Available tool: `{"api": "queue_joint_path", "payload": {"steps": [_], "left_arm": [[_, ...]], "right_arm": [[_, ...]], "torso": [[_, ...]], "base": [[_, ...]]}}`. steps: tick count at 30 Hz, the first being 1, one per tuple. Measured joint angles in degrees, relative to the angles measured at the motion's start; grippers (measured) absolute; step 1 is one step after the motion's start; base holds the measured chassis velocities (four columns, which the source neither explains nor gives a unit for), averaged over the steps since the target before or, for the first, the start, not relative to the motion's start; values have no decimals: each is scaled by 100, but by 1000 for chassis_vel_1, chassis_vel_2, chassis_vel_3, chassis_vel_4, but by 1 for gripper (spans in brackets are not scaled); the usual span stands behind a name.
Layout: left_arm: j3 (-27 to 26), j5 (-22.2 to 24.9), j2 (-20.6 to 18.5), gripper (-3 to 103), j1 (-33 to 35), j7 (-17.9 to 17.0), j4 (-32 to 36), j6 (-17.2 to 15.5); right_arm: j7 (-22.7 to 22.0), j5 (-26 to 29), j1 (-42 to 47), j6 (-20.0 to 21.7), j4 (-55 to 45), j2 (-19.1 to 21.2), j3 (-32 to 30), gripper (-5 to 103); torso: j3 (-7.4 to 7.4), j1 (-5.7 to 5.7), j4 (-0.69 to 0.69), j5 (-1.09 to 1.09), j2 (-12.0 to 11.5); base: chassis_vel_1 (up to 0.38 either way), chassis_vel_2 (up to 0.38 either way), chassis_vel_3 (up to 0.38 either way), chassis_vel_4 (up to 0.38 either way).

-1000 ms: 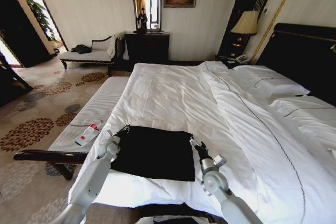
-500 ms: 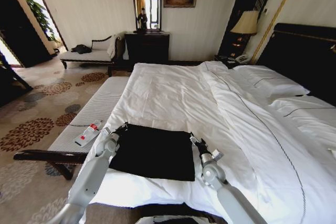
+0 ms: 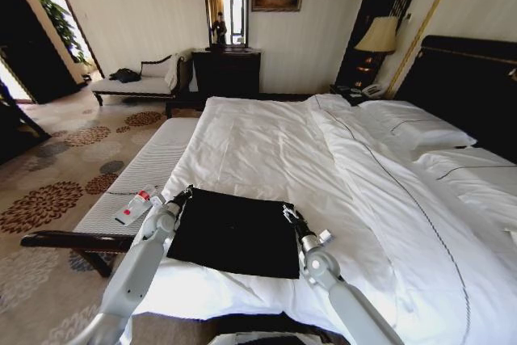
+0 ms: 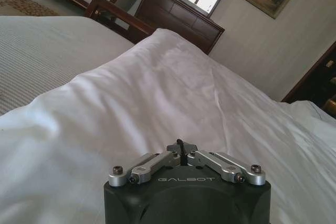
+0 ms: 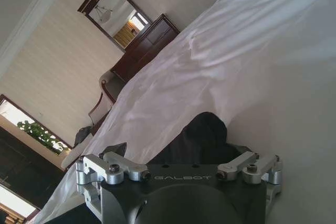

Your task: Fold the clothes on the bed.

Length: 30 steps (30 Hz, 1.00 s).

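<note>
Bed (image 3: pixel 266 147) with white sheets, duvet and pillows takes up most of the head view, its tall dark headboard (image 3: pixel 477 86) at the right edge. Beside the bed's left edge runs a narrow pale bench (image 3: pixel 137 179) with dark wooden arms, and on the bench near its closer end lies a small plastic bottle (image 3: pixel 135 205) with a red label.

The black T-shirt (image 3: pixel 234 232) lies flat on the white duvet close to the bed's near edge, toward its near left corner, folded into a rough rectangle. No lettering can be made out on it.

The left gripper (image 3: pixel 184 194) sits at the shirt's far left corner, its arm reaching up along the shirt's left edge. In the left wrist view the left gripper's metal finger links are drawn together at the middle, with a small dark bit showing between them (image 4: pixel 181 145); whether that is cloth in the grip I cannot tell, so its hold stays uncertain.

The right gripper (image 3: pixel 287 213) sits at the shirt's far right corner, its arm lying along the shirt's right edge. In the right wrist view a hump of black fabric (image 5: pixel 202 137) rises just past the gripper body, between its two spread metal links, but the gripper is wide open, so it does not pinch the shirt.
</note>
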State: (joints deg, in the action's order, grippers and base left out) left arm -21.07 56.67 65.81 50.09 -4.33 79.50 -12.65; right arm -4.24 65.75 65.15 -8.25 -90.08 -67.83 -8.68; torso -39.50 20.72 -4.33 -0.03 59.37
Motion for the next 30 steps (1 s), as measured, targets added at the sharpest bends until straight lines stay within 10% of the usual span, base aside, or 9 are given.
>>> {"api": "queue_joint_path", "payload": {"steps": [10,30], "left_arm": [[-41,-6,-12,1,78,-7,84,0],[-78,-19,14,1,105,-30,250,3]], "right_arm": [[-38,241,-170,2,276,-135,58,82],[269,406,-93,-125,57,-71,-126,5]], "torso": [[0,0,0,0,0],[0,0,0,0,0]], "base": [[0,0,0,0],[0,0,0,0]]}}
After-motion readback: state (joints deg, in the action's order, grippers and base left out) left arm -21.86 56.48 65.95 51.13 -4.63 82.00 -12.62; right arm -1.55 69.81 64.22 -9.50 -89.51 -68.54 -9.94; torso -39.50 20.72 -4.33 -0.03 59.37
